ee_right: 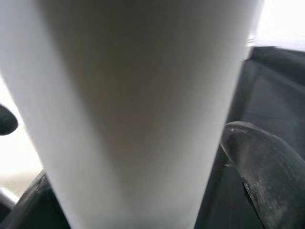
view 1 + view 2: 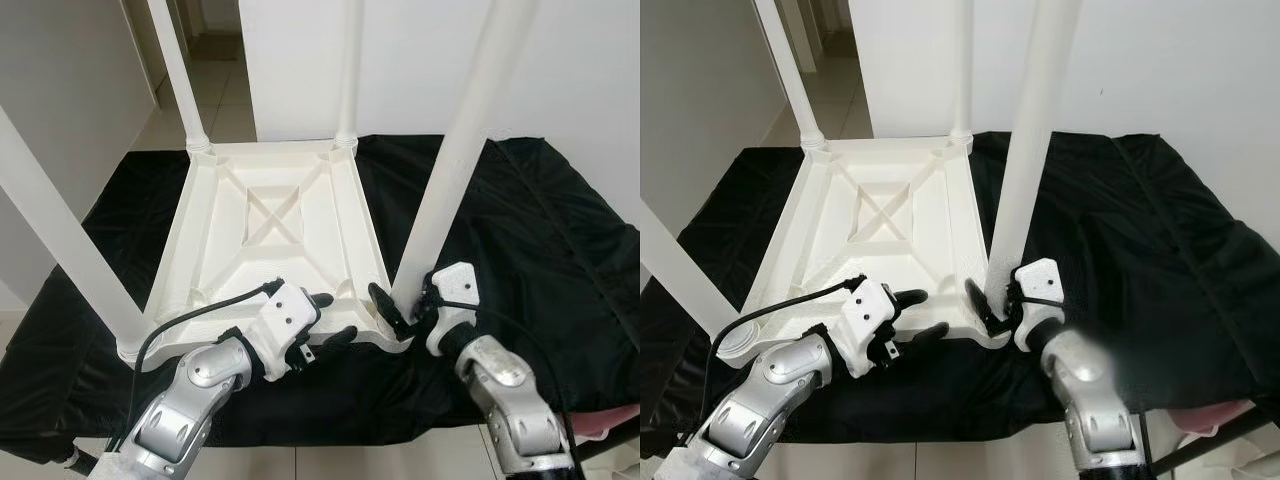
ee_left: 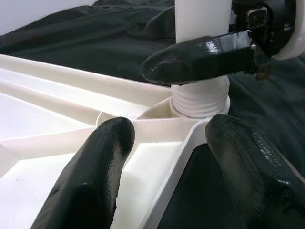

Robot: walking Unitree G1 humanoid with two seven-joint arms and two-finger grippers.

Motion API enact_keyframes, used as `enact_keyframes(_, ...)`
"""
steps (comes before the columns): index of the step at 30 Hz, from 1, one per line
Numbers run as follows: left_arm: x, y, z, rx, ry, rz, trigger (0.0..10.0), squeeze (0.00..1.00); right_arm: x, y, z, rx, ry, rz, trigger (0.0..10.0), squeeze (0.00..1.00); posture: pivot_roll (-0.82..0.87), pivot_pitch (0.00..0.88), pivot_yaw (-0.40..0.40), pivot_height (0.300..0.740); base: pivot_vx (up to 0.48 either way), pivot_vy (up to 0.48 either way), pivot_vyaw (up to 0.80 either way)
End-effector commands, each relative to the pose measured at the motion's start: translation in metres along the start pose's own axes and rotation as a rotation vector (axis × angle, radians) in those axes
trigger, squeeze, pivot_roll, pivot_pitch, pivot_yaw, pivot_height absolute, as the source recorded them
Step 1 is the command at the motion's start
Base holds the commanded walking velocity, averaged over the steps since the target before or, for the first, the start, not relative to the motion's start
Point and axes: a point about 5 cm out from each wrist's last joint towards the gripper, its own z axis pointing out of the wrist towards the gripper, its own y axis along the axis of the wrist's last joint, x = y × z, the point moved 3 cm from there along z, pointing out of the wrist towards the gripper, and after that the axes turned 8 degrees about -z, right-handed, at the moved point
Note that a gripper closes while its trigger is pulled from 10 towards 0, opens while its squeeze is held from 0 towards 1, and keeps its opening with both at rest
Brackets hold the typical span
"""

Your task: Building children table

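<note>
The white children's table (image 2: 270,215) lies upside down on a black cloth, its four white legs pointing up. My left gripper (image 2: 330,318) is at the table's near rim, open, with one finger (image 3: 90,176) inside the rim and the other outside. My right gripper (image 2: 408,305) is open around the near-right leg (image 2: 450,170) just above its threaded base (image 3: 200,98) at the table's corner. In the right wrist view that leg (image 1: 133,105) sits between the fingers. The other legs stand at the near left (image 2: 60,240), far left (image 2: 180,70) and far right (image 2: 348,70).
The black cloth (image 2: 520,230) covers a low surface and spreads wide to the right of the table. White walls stand behind and to the left, with a tiled passage (image 2: 215,80) at the back left. Something pink (image 2: 610,420) lies at the lower right.
</note>
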Motion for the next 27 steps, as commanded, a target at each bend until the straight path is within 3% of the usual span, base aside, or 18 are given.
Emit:
enact_keyframes(1, -0.004, -0.004, -0.002, 0.029, -0.073, -0.004, 10.0, 0.0, -0.004, -0.001, 0.001, -0.013, 0.049, -0.004, 10.0, 0.0, -0.09, 0.025, 0.072, 0.74, 0.0, 0.0, 0.0)
enact_keyframes(7, -0.008, -0.006, -0.003, 0.04, -0.087, -0.008, 10.0, 0.0, 0.0, -0.007, 0.004, 0.001, 0.205, -0.041, 9.8, 0.0, -0.08, 0.033, 0.07, 0.74, 0.0, 0.0, 0.0)
enact_keyframes(8, -0.009, -0.005, -0.003, 0.04, -0.087, -0.008, 10.0, 0.0, 0.0, -0.008, 0.004, 0.006, 0.225, -0.05, 4.3, 0.0, -0.08, 0.05, 0.076, 0.74, 0.0, 0.0, 0.0)
enact_keyframes(9, -0.009, -0.005, -0.003, 0.04, -0.087, -0.008, 10.0, 0.0, 0.0, -0.008, 0.004, 0.006, 0.225, -0.05, 4.3, 0.0, -0.08, 0.05, 0.076, 0.74, 0.0, 0.0, 0.0)
enact_keyframes(10, -0.009, -0.005, -0.004, 0.039, -0.088, -0.008, 10.0, 0.0, 0.0, -0.009, 0.004, 0.008, 0.238, -0.055, 2.4, 0.0, -0.08, 0.05, 0.076, 0.74, 0.0, 0.0, 0.0)
enact_keyframes(11, -0.009, -0.005, -0.004, 0.039, -0.088, -0.008, 10.0, 0.0, 0.0, -0.009, 0.004, 0.008, 0.238, -0.055, 2.4, 0.0, -0.08, 0.05, 0.076, 0.74, 0.0, 0.0, 0.0)
enact_keyframes(12, -0.009, -0.005, -0.005, 0.041, -0.086, -0.011, 10.0, 0.0, -0.002, -0.011, 0.004, 0.014, 0.247, -0.063, 0.0, 0.0, -0.07, 0.047, 0.072, 0.74, 0.0, 0.0, 0.0)
enact_keyframes(18, -0.008, -0.007, -0.009, 0.05, -0.069, -0.015, 10.0, 0.0, -0.008, -0.016, 0.003, 0.023, 0.256, -0.026, 0.0, 0.0, -0.06, 0.051, 0.061, 0.74, 0.0, 0.0, 0.0)
enact_keyframes(19, -0.009, -0.008, -0.009, 0.051, -0.07, -0.016, 10.0, 0.0, -0.008, -0.016, 0.003, 0.02, 0.255, -0.021, 4.8, 0.0, -0.06, 0.05, 0.058, 0.74, 0.0, 0.0, 0.0)
enact_keyframes(20, -0.009, -0.008, -0.009, 0.051, -0.07, -0.016, 10.0, 0.0, -0.008, -0.016, 0.003, 0.02, 0.255, -0.021, 4.8, 0.0, -0.06, 0.05, 0.058, 0.74, 0.0, 0.0, 0.0)
enact_keyframes(21, -0.01, -0.008, -0.009, 0.051, -0.07, -0.018, 10.0, 0.0, -0.007, -0.016, 0.004, 0.02, 0.254, -0.015, 10.0, 0.0, -0.06, 0.05, 0.058, 0.74, 0.0, 0.0, 0.0)
enact_keyframes(27, -0.01, -0.008, -0.009, 0.051, -0.067, -0.021, 10.0, 0.0, -0.007, -0.011, 0.006, -0.001, 0.2, 0.054, 10.0, 0.0, -0.05, 0.051, 0.055, 0.74, 0.0, 0.0, 0.0)
